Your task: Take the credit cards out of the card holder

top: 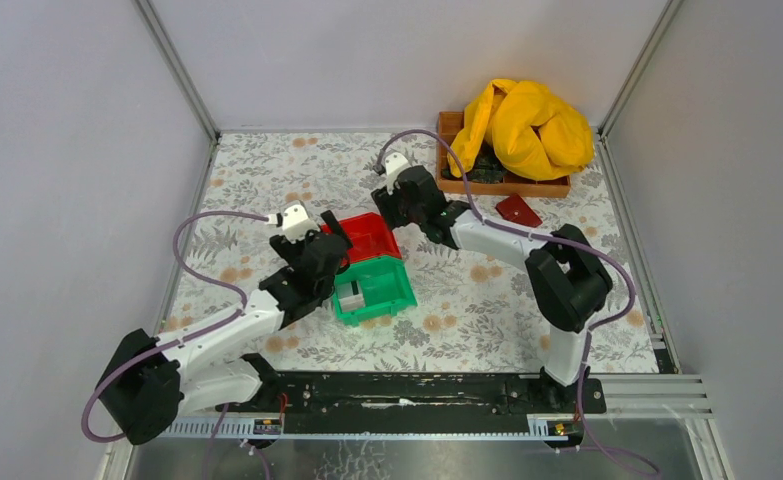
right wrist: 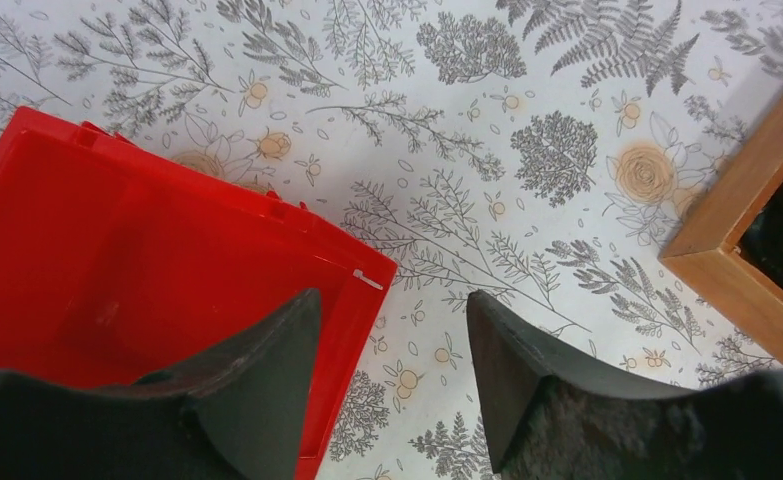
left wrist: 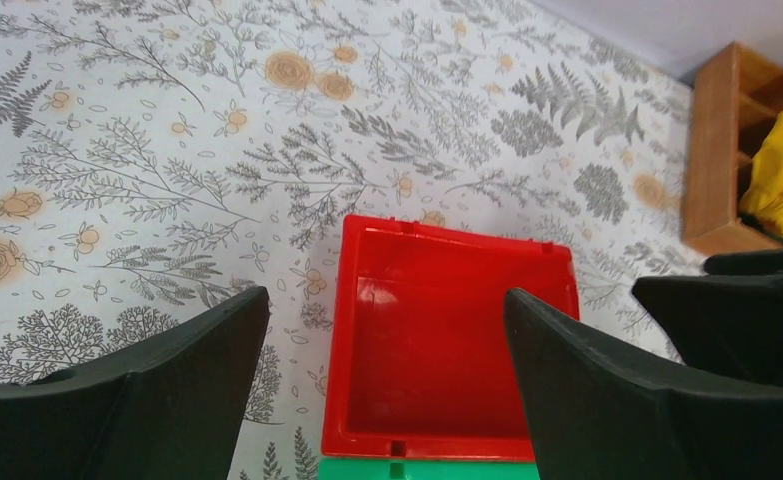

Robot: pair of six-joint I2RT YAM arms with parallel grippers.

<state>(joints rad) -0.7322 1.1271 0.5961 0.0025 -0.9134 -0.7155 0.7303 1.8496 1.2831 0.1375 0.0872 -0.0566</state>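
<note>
Currently left gripper (left wrist: 384, 300) wide, empty, over bright red plastic bin (left wrist: 427, 360); right gripper (right wrist: 392, 300) parted, empty, at its far right corner. Nearer, grey box-like block (top: 351, 297) in green plastic bin (top: 392, 285); dark red flat card holder (top: 518, 210) on bench (top: 487, 300), far right.

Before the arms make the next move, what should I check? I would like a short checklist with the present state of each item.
1. The left end effector is open and holds nothing: ok.
2. The right end effector is open and holds nothing: ok.
3. The card holder is found and uncovered: ok. It lies flat beside the wooden tray, and neither end effector touches it.
4. The credit cards are inside the card holder: cannot tell, it is too small in the top view.
5. The red bin has room: ok, its visible floor is bare.
6. The pale item in the green bin is a card: no, it is a box-like block.
</note>
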